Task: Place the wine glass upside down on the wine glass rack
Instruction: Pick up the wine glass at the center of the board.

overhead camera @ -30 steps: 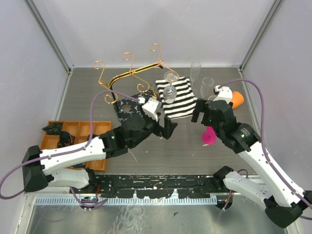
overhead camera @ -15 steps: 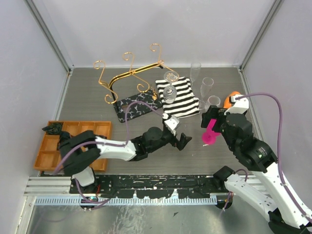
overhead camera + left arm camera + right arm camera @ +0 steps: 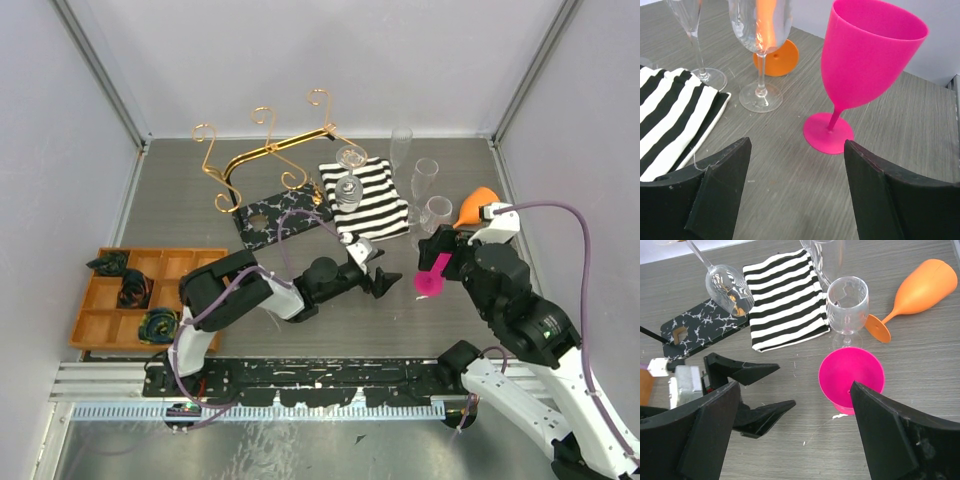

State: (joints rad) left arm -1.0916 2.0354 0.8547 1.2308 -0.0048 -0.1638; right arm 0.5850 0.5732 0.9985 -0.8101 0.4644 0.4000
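Gaping left tool [image 3: 796,152] and right tool [image 3: 795,392] face pink glass [image 3: 867,65]; rack hooks [image 3: 262,152] only overhead.

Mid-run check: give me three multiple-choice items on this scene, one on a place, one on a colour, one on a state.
1. The pink glass stands: A on the striped cloth; B on the bare table; C on the rack base.
2. The glass lying on its side is: A orange; B green; C blue.
3. The left gripper is: A shut on a glass; B open and empty; C shut on cloth.
Answers: B, its foot rests on grey tabletop; A, the orange glass lies tipped over; B, its fingers are apart with nothing between.
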